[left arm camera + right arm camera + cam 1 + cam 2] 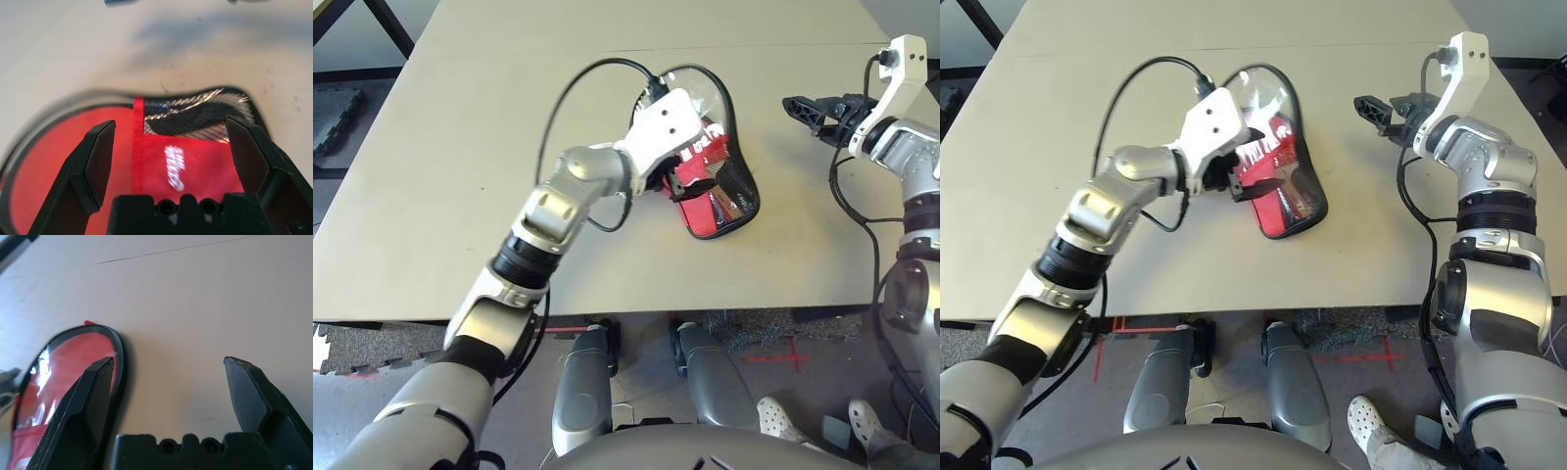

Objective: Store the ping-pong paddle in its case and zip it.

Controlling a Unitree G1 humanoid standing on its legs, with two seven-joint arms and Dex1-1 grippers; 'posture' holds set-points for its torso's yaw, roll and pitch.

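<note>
1. Left eye view: the paddle-shaped case (pixel 741 147) lies tilted on the tabletop (pixel 460 196), between the robot's 2 arms. Its rounded end points away from the robot and its narrower end points toward it. The left tool (pixel 693 184) is over the case, with its 2 fingers apart. The right tool (pixel 811 113) is above the tabletop, to the right of the case and well apart from it. 2 white perforated clogs (pixel 773 416) show on the floor (pixel 724 450) at the lower right, worn by a person.

2. Right eye view: the clear window (pixel 1252 90) fills the rounded end of the case, with bright glare on it. White lettering (pixel 1252 154) stands on the red panel (pixel 1270 171). Black piping runs around the edge.

3. Left wrist view: the ping-pong paddle (pixel 73 161) is inside the case, its round red face showing through the window. The black mesh pocket (pixel 190 115) borders the red panel. The left tool's fingers stand wide apart, holding nothing.

4. Right wrist view: the right tool's 2 fingers are wide apart, with bare tabletop between their tips. A small red tab (pixel 89 322) sticks out at the case's rounded end.
</note>
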